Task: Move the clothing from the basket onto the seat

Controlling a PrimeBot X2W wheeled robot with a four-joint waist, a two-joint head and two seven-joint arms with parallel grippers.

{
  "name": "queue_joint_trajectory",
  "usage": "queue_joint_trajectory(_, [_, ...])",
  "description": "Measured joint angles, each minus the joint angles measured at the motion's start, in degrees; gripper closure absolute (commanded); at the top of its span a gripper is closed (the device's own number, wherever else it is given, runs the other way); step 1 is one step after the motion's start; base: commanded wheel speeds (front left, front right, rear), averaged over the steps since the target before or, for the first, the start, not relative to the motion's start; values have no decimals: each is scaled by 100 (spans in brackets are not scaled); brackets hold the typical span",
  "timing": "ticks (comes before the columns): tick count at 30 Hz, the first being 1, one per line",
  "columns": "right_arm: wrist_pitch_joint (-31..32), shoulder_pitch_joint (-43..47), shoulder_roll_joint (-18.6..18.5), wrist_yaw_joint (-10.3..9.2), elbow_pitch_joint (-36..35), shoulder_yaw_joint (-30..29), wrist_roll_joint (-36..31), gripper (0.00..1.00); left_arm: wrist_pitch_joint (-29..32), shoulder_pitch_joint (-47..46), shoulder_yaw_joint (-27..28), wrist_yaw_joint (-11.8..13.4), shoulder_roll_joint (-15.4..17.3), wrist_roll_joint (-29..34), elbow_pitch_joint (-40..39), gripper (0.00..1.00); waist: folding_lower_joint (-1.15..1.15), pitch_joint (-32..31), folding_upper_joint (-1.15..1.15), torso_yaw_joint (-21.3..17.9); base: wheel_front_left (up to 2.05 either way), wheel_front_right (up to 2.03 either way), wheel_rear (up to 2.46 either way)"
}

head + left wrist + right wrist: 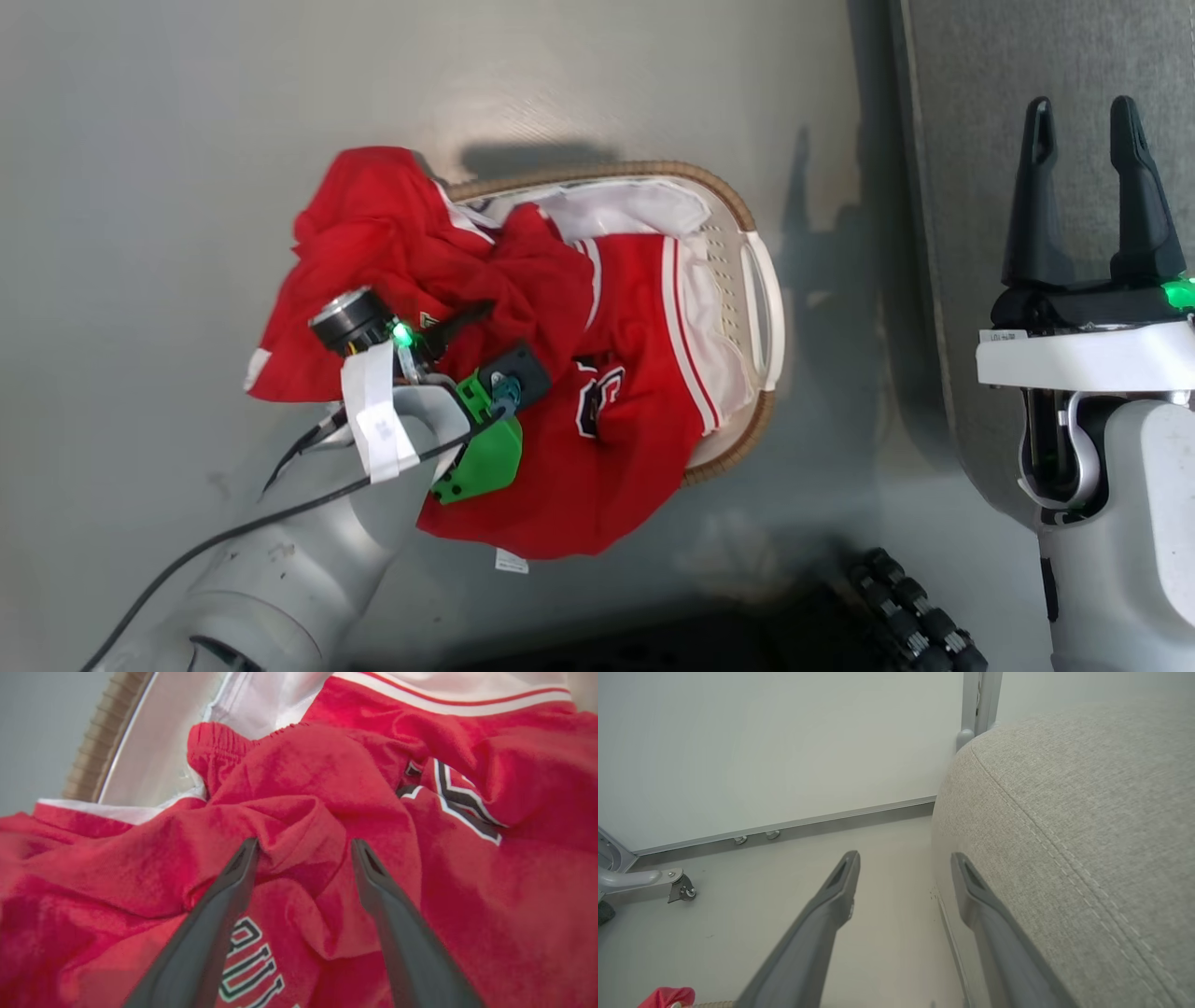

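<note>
Clothing (644, 308) draped over the basket (764, 280) is straddled by the wide-spread left gripper (304, 843); if lifted tangled, the basket could be tipped.

Black letters (252, 961) edged in white on the crumpled bright red basketball clothing (299, 788) read B, U, L, and then a fold hides the rest. A black, white-edged figure (462, 802) on the same cloth is too creased to read. The small white sticker (1004, 335) on the right arm's white wrist housing (1092, 364) and the little white tag (511, 561) at the clothing's near hem are too small to read.
</note>
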Motion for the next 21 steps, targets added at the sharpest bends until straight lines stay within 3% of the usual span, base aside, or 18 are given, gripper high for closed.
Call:
queue_joint_trajectory(13, [0, -110, 0, 0, 23, 98, 263, 0, 356, -357, -151, 82, -4, -130, 339, 0, 0, 551, 0, -501, 0, 0, 0])
queue_joint_trajectory(14, [0, -112, 0, 0, 26, 108, 286, 0, 391, -358, -148, 86, 1, -143, 349, 20, 0, 563, 0, -519, 0, 0, 0])
queue_joint_trajectory(15, [0, -116, 0, 0, 29, 116, 289, 0, 450, -359, -140, 87, 9, -169, 358, 54, 0, 574, 0, -539, 0, 0, 0])
queue_joint_trajectory(17, [0, -130, 0, 0, 34, 127, 292, 0, 521, -363, -135, 93, 20, -188, 377, 76, -1, 590, 0, -564, 0, 0, 0])
queue_joint_trajectory(18, [0, -142, 0, 0, 38, 130, 302, 0, 527, -365, -127, 101, 25, -219, 383, 95, 0, 595, 0, -574, 0, 0, 0])
queue_joint_trajectory(19, [0, -153, 0, 0, 45, 129, 312, 0, 525, -366, -115, 141, 27, -241, 389, 100, -1, 596, 0, -577, 0, 0, 0])
queue_joint_trajectory(21, [0, -171, 1, 0, 62, 124, 327, 0, 505, -368, -119, 163, 27, -256, 394, 100, -1, 586, 0, -574, 0, 0, 0])
